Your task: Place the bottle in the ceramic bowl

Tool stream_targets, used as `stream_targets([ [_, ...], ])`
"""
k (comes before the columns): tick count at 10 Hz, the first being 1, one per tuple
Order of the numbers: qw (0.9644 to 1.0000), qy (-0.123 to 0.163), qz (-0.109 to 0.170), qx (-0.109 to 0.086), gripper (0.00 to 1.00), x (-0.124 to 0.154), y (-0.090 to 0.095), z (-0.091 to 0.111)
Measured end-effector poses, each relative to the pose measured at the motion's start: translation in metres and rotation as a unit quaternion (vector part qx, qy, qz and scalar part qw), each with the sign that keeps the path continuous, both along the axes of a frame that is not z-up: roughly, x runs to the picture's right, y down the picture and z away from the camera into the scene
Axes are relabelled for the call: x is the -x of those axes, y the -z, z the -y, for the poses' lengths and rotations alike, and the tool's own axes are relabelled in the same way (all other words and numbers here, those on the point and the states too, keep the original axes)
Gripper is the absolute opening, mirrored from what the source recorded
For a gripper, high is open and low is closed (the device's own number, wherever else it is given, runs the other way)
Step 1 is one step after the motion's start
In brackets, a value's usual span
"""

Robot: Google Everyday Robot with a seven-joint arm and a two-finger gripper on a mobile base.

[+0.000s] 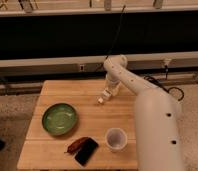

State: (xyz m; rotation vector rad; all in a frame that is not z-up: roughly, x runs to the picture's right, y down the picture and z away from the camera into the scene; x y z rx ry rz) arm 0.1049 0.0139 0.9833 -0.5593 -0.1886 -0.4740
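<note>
My gripper (106, 93) hangs over the back middle of the wooden table (62, 87), at the end of the white arm that reaches in from the right. It is still part open at the bottle (101, 100), a small slim whitish piece that sticks out down and to the left of the gripper, a little above the tabletop. The ceramic bowl (59, 119), round, glossy green and empty, sits on the table's left side, to the left of and nearer than the gripper.
A white cup (116, 139) stands upright at the front right of the table. A reddish-brown packet (77, 145) and a flat black item (87, 151) lie at the front middle. My arm's wide white body (157, 130) covers the table's right edge.
</note>
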Motion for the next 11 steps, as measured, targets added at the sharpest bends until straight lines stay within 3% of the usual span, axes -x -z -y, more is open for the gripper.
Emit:
stream_targets([
  [2, 0.9999, 0.0, 0.01, 0.007, 0.01, 0.007, 0.007, 0.003],
  [9, 0.9983, 0.02, 0.05, 0.024, 0.0, 0.076, 0.058, 0.023],
  [11, 0.997, 0.034, 0.063, 0.03, 0.0, 0.113, 0.075, 0.026],
])
